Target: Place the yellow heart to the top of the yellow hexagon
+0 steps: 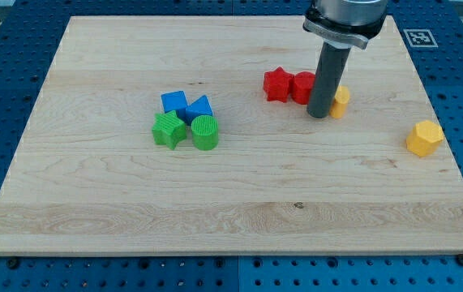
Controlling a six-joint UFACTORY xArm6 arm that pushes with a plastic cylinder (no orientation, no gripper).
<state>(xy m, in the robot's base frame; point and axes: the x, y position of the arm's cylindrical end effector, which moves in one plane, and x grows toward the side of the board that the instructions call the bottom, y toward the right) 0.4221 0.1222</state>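
My tip (319, 114) rests on the desk (93, 203), touching the left side of the yellow heart (340, 102), just right of the red cylinder (303, 87) and red star (276, 83). I carry no gripper. The yellow hexagon (424, 138) sits well apart, nearer and to the right.

Wooden board (117, 203) on blue pegboard; carries red, yellow blocks view's right, blue-green cluster (186, 120) left-centre.
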